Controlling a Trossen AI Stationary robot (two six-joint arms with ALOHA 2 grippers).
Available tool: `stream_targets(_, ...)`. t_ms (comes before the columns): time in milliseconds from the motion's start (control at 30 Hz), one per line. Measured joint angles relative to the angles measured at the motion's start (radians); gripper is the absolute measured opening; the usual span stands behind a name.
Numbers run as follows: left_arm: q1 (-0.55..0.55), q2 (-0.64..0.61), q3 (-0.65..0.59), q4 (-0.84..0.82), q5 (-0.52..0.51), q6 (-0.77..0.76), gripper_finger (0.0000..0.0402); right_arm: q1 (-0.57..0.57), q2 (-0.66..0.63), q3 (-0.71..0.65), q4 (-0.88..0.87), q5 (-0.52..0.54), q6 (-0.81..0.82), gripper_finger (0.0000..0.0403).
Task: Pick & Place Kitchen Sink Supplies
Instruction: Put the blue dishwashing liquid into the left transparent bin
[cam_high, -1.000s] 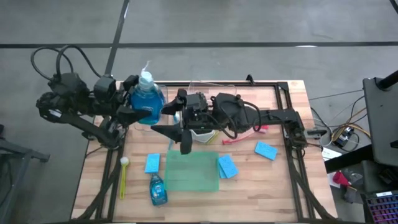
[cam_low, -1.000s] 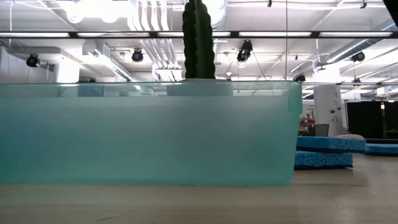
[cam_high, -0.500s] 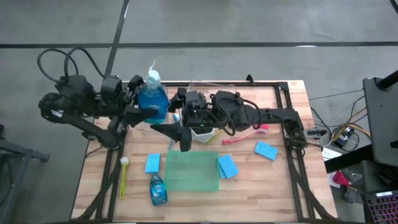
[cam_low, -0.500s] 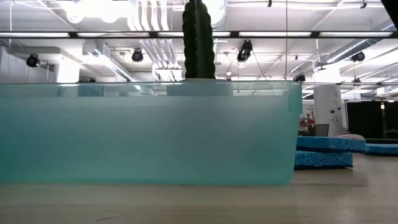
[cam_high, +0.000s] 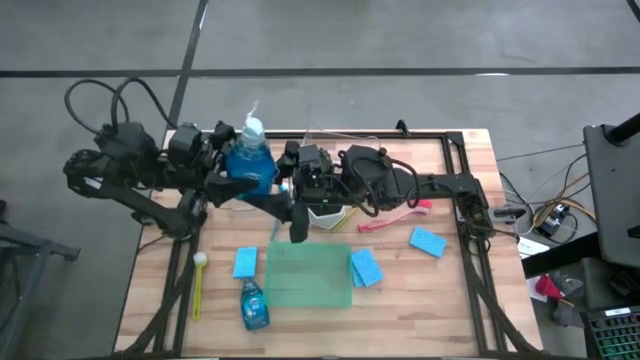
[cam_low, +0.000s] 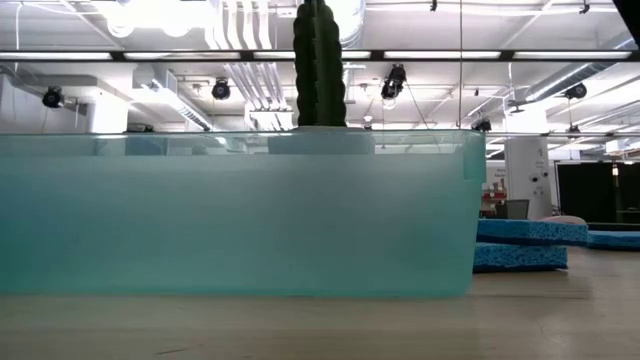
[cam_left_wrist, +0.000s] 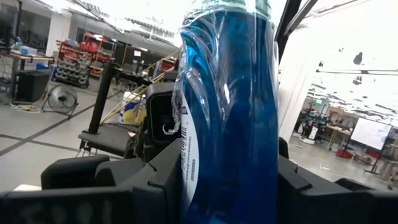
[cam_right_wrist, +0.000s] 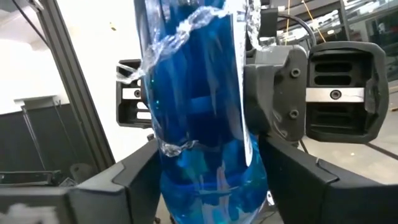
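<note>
Above the bench's far-left edge the left gripper (cam_high: 228, 180) clamps a soap bottle (cam_high: 249, 163) while the right gripper (cam_high: 283, 192), fingers spread, brackets it: seemingly a handover, so next the right should close before the left releases.

I'm working in a big industrial lab or workshop hall: bare ceiling ducts (cam_low: 245, 85) and strip lights (cam_low: 560, 56) overhead, grey concrete floor (cam_high: 330, 40) around my wooden table (cam_high: 440, 290), a floor fan (cam_left_wrist: 62, 98) and stocked shelves (cam_left_wrist: 78, 62) behind.
</note>
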Motion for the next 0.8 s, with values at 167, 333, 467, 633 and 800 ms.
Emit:
stream_targets(167, 0.0, -0.005, 0.0, -0.003, 0.001, -0.007, 0.0158, 0.0, 0.0, 0.0, 0.0, 0.002, 0.006, 0.0201)
stream_targets(333, 0.0, -0.007, -0.001, -0.005, 0.005, -0.011, 0.0191, -0.001, 0.0, 0.0, -0.009, 0.002, 0.008, 0.0185)
stream_targets(467, -0.001, -0.021, -0.001, -0.016, 0.008, -0.041, 0.0222, -0.001, 0.0, 0.0, -0.055, 0.001, 0.007, 0.0183)
stream_targets(633, -0.001, -0.043, -0.001, -0.031, 0.023, -0.045, 0.0239, 0.0, -0.003, -0.001, -0.149, -0.02, 0.065, 0.0183)
stream_targets(800, -0.001, -0.082, 0.0, -0.088, 0.029, -0.045, 0.0238, 0.002, -0.004, 0.0, -0.269, -0.093, 0.179, 0.0182)
